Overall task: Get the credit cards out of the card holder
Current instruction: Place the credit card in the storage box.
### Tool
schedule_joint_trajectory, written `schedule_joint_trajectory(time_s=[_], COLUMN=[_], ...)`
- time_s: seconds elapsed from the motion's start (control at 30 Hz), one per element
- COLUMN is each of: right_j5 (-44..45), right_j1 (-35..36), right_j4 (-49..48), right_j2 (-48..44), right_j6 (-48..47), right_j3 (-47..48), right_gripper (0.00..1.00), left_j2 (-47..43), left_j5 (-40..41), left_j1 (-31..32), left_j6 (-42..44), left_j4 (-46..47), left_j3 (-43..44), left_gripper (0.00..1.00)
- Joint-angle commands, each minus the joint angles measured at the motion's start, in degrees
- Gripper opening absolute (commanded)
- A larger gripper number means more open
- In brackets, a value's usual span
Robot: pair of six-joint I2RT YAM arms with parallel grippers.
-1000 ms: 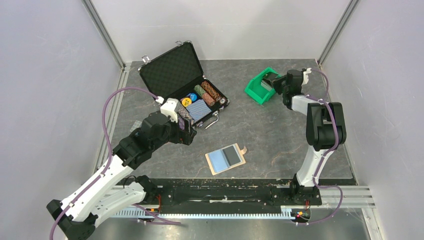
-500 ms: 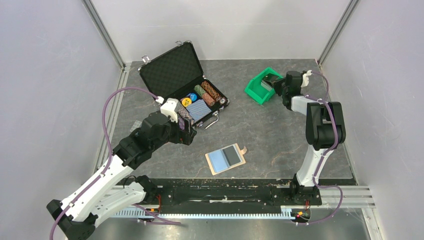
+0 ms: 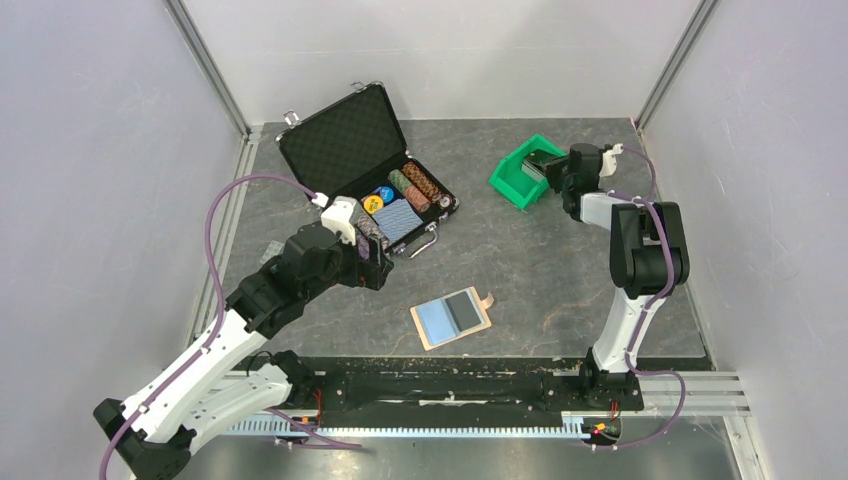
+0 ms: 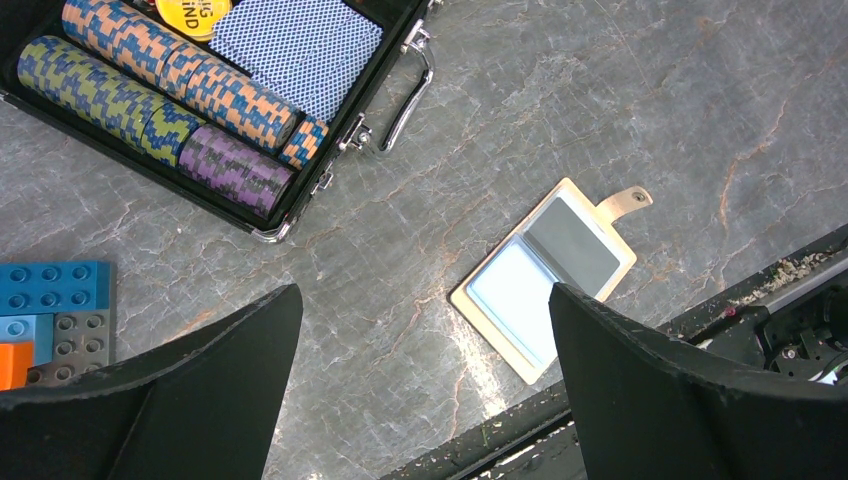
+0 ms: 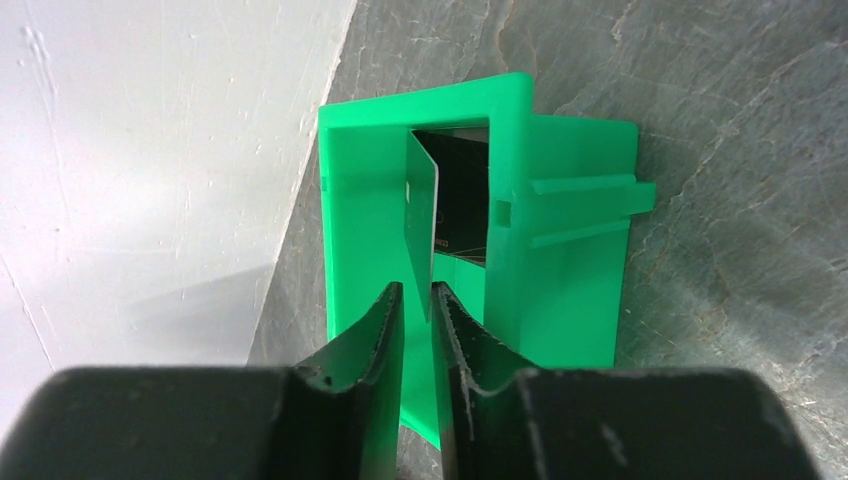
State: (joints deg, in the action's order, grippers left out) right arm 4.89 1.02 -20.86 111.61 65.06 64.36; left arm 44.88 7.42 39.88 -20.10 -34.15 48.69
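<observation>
Tan card holder (image 4: 543,277) with light blue and grey faces on a grey marbled surface (image 4: 600,100). Beyond it, a bright green bin (image 3: 522,172) and a black case (image 3: 365,163) of multicoloured striped chips (image 4: 160,95).

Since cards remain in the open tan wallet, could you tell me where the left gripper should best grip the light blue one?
Probably the light blue card's near edge, from above. It lies flat in the card holder, so a corner likely needs lifting first. The left gripper hangs open.

Both arms had white link shells, black joints, and purple cables looping along them; the left gripper (image 4: 420,395) and right gripper (image 5: 417,318) carried matte black fingers.
</observation>
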Motion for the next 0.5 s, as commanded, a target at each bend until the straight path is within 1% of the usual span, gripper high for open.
schedule_joint_trajectory(time_s=[0.0, 0.13, 0.3, 0.37, 0.47], right_j5=[2.4, 2.8, 3.6, 3.0, 3.4], right_j1=[0.1, 0.1, 0.0, -0.3, -0.3], right_j4=[-0.5, -0.1, 3.5, 3.8, 7.6], right_j2=[1.1, 0.1, -1.5, -2.5, -4.0], right_j6=[0.3, -0.3, -1.5, -1.0, -1.8], right_j3=[0.1, 0.6, 3.4, 3.4, 5.4], right_gripper=[0.22, 0.23, 0.24, 0.25, 0.29], left_j2=[-0.6, -0.6, -0.6, -0.7, -0.8], left_j5=[0.8, 0.8, 0.6, 0.4, 0.4], left_j1=[-0.1, 0.0, -0.1, -0.1, -0.1], left_j6=[2.9, 2.9, 2.8, 2.7, 2.7], left_j4=[2.1, 2.2, 2.1, 2.1, 2.1], left_j3=[0.1, 0.1, 0.1, 0.1, 0.1], left_gripper=[1.00, 1.00, 1.00, 1.00, 1.00])
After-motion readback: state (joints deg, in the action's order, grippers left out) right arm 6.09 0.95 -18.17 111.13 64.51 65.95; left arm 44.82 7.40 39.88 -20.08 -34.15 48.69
